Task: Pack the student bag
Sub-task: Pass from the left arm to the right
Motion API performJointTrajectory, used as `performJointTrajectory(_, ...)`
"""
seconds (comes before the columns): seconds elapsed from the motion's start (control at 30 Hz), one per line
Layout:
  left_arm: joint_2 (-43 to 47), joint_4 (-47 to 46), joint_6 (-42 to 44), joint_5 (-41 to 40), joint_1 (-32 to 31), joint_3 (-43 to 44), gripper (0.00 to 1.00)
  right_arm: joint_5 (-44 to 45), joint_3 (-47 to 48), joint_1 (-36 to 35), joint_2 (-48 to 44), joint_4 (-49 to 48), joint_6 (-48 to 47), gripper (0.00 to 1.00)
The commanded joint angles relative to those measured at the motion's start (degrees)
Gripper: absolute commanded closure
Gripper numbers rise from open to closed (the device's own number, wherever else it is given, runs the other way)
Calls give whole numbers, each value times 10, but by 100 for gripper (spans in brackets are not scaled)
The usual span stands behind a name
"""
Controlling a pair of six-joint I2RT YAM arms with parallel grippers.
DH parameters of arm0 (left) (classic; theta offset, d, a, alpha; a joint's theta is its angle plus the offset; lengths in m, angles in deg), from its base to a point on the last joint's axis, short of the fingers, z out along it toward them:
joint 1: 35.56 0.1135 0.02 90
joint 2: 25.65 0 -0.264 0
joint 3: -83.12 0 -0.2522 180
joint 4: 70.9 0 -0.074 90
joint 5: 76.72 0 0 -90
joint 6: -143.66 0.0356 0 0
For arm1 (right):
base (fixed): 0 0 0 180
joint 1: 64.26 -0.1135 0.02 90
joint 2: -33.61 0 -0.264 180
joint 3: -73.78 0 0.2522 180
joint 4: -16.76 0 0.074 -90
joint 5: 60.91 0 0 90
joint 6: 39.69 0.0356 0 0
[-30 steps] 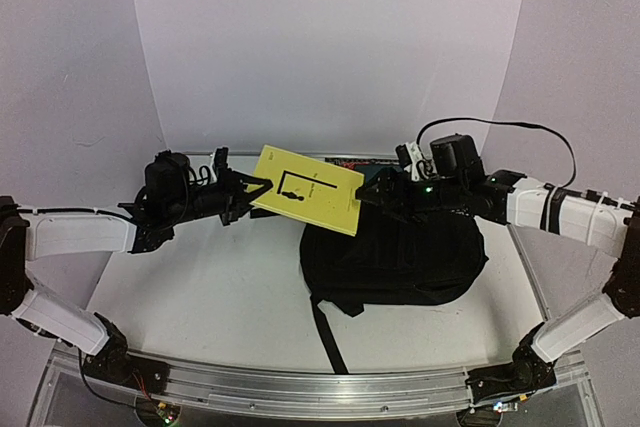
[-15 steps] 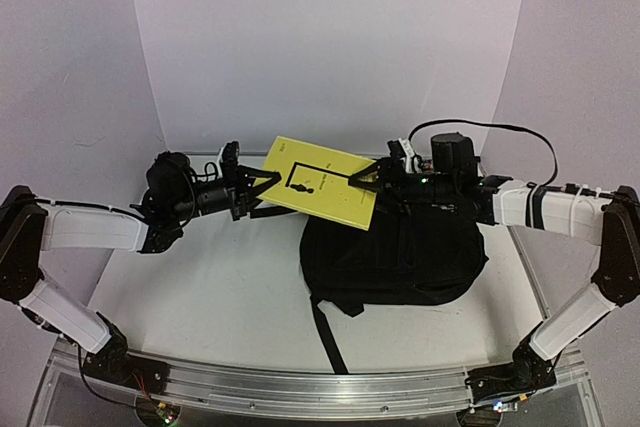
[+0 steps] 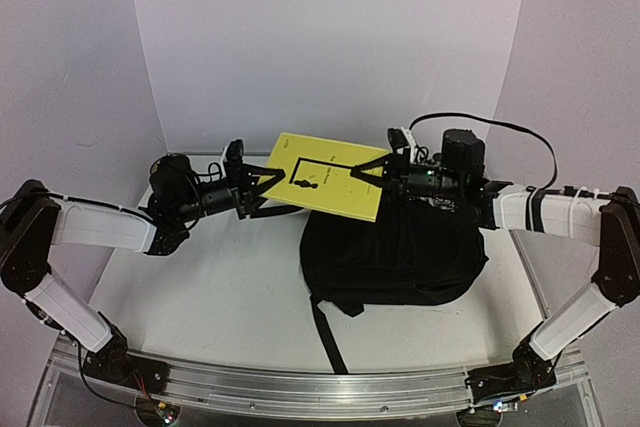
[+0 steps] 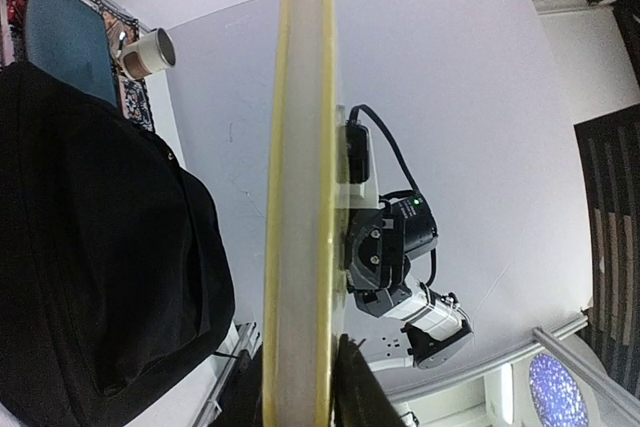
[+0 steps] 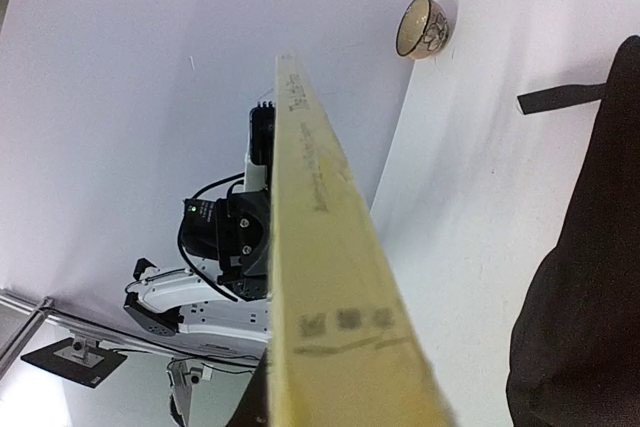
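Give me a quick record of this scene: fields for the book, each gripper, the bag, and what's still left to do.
book: yellow book, held off the table between the two arms, near the bag's far left side
left gripper: left gripper clamped on the book's left edge
right gripper: right gripper closed on the book's right edge
bag: black backpack lying on the table; whether it is open cannot be told
pending: book not yet in the bag

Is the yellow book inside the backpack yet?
Out: left gripper and right gripper hold the yellow book in midair, clear of the student bag.
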Motion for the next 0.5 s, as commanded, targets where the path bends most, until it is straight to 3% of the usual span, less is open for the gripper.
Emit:
performJointTrajectory(0.0,6,-56,30,-32,-2,-25,58,-10,-14,15,-31,-15,-4,100)
performJointTrajectory(0.17,-5,-21,51,-40,-2,-51,33,0,-38,55,-61,-15,0,100)
performJointTrajectory(0.27,1,49,86,-64,-2,-52,20,2,-54,86,-82,-14,3,100)
performJointTrajectory(0.4,12,210,161,-125,-10,-14,8,-1,-69,129,-109,-6,4,100)
performJointTrajectory(0.47,1,236,175,-129,-13,-1,7,-1,-73,147,-123,4,3,100)
